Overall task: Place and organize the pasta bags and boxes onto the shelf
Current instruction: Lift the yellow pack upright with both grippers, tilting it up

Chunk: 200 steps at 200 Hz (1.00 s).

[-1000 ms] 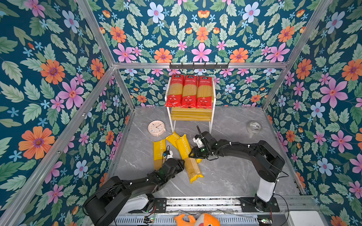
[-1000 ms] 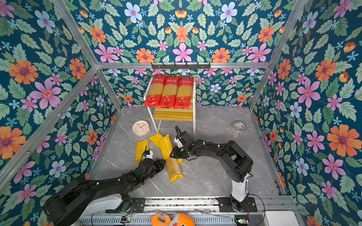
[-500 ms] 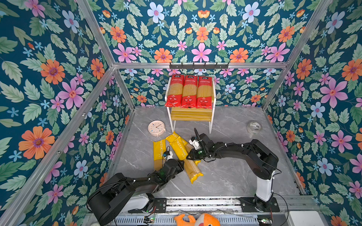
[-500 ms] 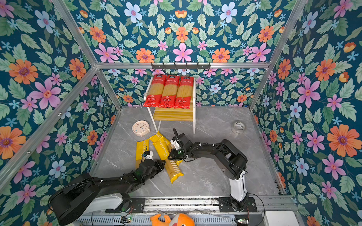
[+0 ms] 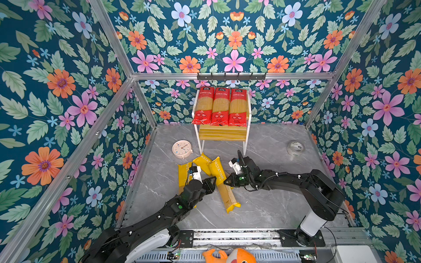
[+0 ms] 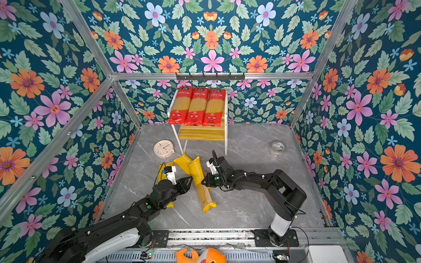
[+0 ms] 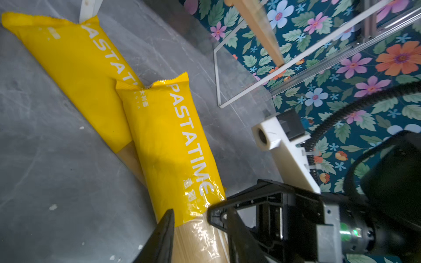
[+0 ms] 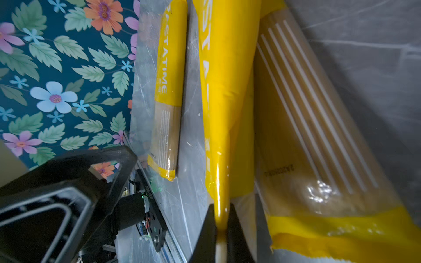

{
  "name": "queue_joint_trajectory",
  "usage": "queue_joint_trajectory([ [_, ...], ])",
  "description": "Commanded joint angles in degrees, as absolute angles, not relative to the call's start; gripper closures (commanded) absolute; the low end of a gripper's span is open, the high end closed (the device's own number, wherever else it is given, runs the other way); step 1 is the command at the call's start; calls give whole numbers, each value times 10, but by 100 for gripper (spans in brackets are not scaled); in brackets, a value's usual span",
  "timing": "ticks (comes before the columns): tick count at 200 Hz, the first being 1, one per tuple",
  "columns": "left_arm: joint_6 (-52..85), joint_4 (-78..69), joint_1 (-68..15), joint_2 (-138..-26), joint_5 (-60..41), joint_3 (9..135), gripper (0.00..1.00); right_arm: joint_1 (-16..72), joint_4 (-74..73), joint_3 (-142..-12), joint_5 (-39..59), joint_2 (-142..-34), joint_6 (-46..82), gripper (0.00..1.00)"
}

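The right wrist view shows the right gripper point(image 8: 220, 218) pinching the glossy yellow packet point(image 8: 218, 113) by its thin edge. The left gripper point(image 7: 197, 216) stands spread astride its clear, spaghetti-filled stretch. Two sibling packets point(image 5: 183, 175) lie at ten o'clock on grey marble point(image 5: 262, 205). At twelve o'clock, three red-ended packets point(image 5: 219, 107) top the slatted wooden shelf point(image 5: 222, 133).

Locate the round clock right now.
In both top views the clock lies left of centre on the table, just left of the shelf and behind the yellow pasta packets.
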<state>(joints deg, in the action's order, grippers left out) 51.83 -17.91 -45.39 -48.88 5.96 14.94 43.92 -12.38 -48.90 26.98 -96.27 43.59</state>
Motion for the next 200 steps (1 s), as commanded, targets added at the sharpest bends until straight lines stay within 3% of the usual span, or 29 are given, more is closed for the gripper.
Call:
queue_joint_trajectory([
  [1, 464, -170, -454, -459, 49, 152, 55, 435, -222, -476, 271, -926, 461, 100],
  [69, 371, -261, -454, -448, -3, 160, 41, 408, -296, -388, 211, -824, 438, 100],
  [111, 336, -305, -453, -461, -8, 158, 30, 385, -404, -316, 202, -788, 456, 100],
  [143, 313, -316, -442, -467, -19, 158, 24, 376, -408, -307, 210, -778, 444, 100],
  [200, 367, -409, -367, -539, -236, 160, 22, 370, -436, -297, 227, -754, 419, 100],
])
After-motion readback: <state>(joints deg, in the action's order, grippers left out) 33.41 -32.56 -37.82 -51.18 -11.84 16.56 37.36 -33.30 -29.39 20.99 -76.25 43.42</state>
